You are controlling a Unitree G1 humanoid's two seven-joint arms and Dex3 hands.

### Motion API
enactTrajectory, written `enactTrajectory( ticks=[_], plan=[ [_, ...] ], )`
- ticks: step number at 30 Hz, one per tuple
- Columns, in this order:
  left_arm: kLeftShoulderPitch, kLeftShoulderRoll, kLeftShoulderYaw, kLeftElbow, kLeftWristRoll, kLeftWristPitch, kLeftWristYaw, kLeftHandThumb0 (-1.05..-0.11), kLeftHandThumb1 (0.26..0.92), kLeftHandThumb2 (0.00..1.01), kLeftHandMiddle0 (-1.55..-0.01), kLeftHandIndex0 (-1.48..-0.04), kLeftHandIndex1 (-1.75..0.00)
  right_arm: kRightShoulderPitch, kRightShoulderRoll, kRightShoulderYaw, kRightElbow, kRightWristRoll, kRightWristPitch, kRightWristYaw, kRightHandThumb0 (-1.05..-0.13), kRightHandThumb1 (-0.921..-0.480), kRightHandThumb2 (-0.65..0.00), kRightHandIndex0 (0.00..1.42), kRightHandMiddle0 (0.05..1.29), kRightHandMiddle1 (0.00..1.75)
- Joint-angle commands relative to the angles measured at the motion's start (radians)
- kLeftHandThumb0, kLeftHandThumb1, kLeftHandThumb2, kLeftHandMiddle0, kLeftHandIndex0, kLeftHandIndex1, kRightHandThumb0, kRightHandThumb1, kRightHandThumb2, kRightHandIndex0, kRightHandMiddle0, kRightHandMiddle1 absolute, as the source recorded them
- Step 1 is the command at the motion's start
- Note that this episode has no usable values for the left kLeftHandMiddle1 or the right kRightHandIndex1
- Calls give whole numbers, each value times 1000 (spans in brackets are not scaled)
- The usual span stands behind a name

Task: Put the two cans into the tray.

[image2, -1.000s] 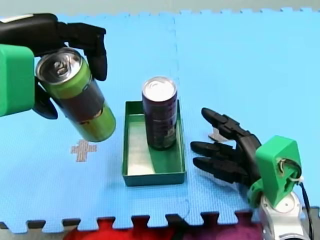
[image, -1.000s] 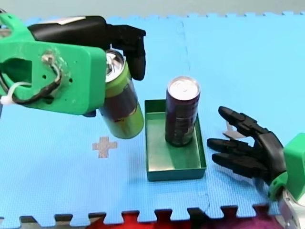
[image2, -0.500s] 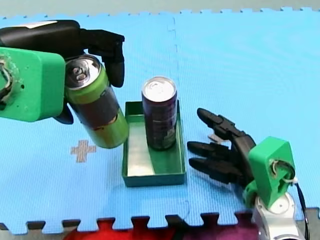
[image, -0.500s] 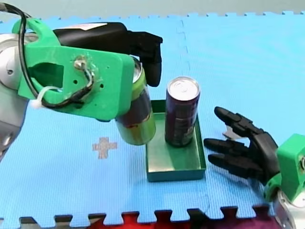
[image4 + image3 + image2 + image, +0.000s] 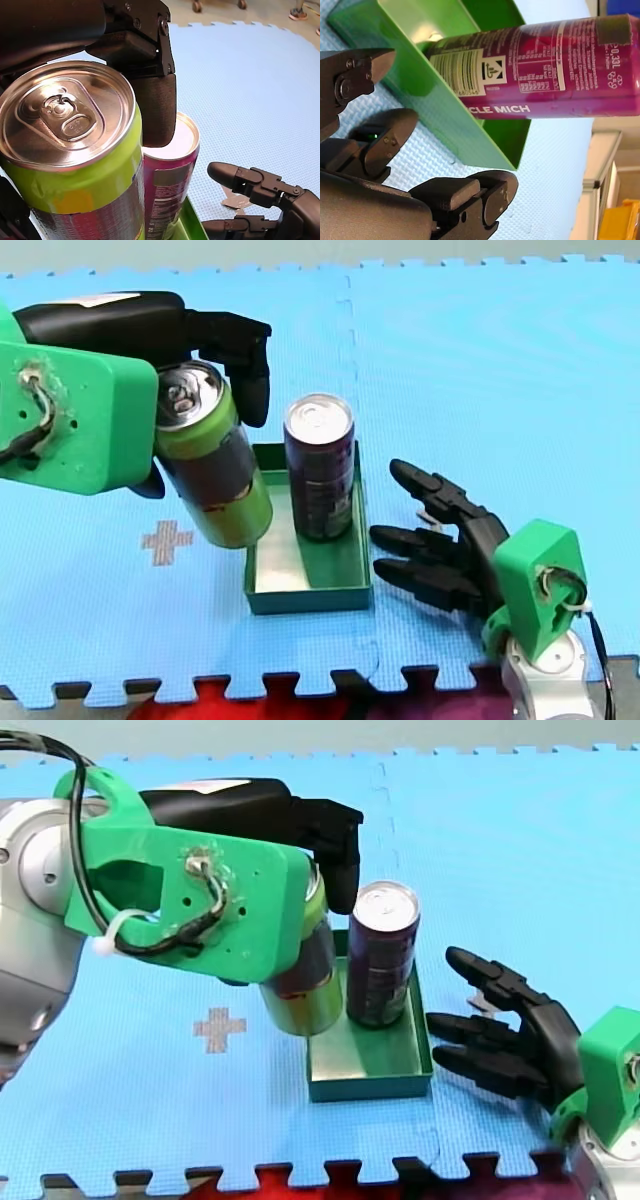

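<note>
A green can hangs tilted in the air at the tray's left edge, with my left hand shut on it; its silver top also shows in the second wrist view. A purple can stands upright in the far part of the green tray. The first wrist view shows the purple can and the tray wall close by. My right hand sits on the mat just right of the tray, holding nothing.
Everything sits on a blue foam mat. A grey cross mark lies on the mat left of the tray. The mat's jagged front edge runs along the near side, with red and purple floor beyond it.
My left hand has carried the green can rightward and down, from left of the tray to the tray's left edge. My right hand has shifted slightly toward the tray.
</note>
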Motion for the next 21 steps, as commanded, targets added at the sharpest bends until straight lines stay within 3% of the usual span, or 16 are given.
enactTrajectory(
  ticks=[1,10,21],
  plan=[
    [-13,-3,-3,2,4,-4,2,-307,850,12,-951,-559,-1746,7,1,-3,-4,8,-3,8,-715,-804,-2,870,449,0],
    [4,-22,-25,41,35,-94,46,-312,850,12,-951,-556,-1746,13,5,-13,-24,28,10,25,-704,-803,0,876,442,0],
    [-14,-50,-50,55,77,-100,41,-310,845,8,-947,-552,-1746,18,3,-22,-40,51,19,58,-672,-803,0,877,452,4]
  ],
)
